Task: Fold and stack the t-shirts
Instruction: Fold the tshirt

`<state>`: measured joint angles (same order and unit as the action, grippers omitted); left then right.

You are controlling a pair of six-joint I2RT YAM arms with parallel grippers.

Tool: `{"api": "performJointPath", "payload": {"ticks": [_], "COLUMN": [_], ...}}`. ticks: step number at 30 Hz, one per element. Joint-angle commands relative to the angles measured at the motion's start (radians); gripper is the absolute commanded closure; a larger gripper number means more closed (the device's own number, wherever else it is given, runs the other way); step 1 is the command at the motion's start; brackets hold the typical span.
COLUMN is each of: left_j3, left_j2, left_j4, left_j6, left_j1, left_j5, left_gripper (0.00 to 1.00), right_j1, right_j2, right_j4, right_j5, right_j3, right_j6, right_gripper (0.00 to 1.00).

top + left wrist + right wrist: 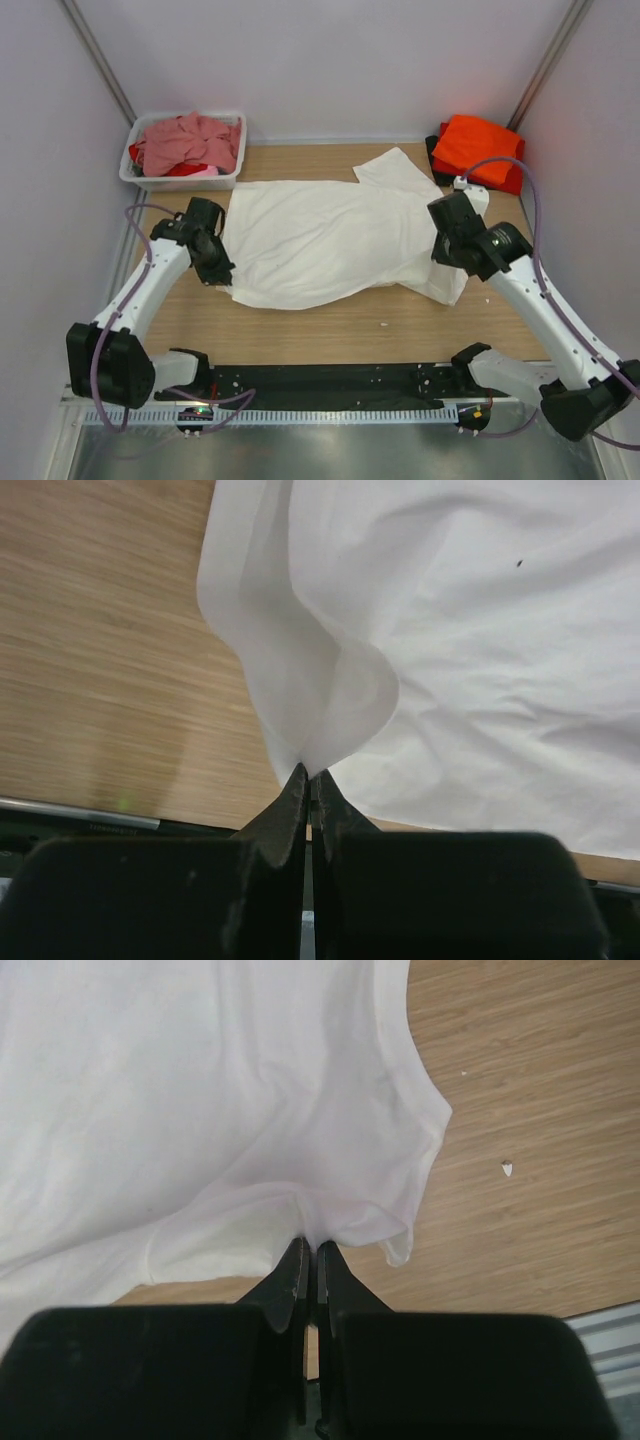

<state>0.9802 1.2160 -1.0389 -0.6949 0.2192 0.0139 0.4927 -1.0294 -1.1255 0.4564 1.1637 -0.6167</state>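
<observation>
bright, even overhead light; soft shadows; left wrist view's wood grain motion-blurred.

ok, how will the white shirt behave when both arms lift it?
Probably floppy: the white t-shirt bunches into soft folds at the left gripper. Likely light, thin cloth; it puckers at the right gripper too. Unheld middle would probably sag.

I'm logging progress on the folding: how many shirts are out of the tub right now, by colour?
white t-shirt: 1
orange t-shirt: 1
red t-shirt: 1
black t-shirt: 1
Total: 4
The heap in the tub is too tangled to count.
</observation>
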Motion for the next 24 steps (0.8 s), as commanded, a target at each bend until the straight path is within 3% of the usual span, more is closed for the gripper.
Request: {"api": "performJointPath", "payload": {"ticks": [1,14,24], "left_j3": [0.115,0.396,0.474], "left_j2": [0.092,0.485,0.566], "left_j4": [0.042,0.048,0.013], "left_j6": [0.066,0.113,0.098], "left_j1": [-0.053,-0.095,-0.104], "left_j5": [-0.054,-0.038,0.073], "left_gripper": [1.0,1.0,1.0], "right_j1": [-0.072,-0.287,-0.306], "right_j2": [-0.104,-0.457,-0.656], "right_j4": [0.104,0.262,0.245], "right_j5": [-0.031,-0.258,-0.222], "right_j3": [0.077,0.194,0.346], "right_j6": [0.127,0.339,0.368], "right_gripper": [0.99,0.99,0.99]}}
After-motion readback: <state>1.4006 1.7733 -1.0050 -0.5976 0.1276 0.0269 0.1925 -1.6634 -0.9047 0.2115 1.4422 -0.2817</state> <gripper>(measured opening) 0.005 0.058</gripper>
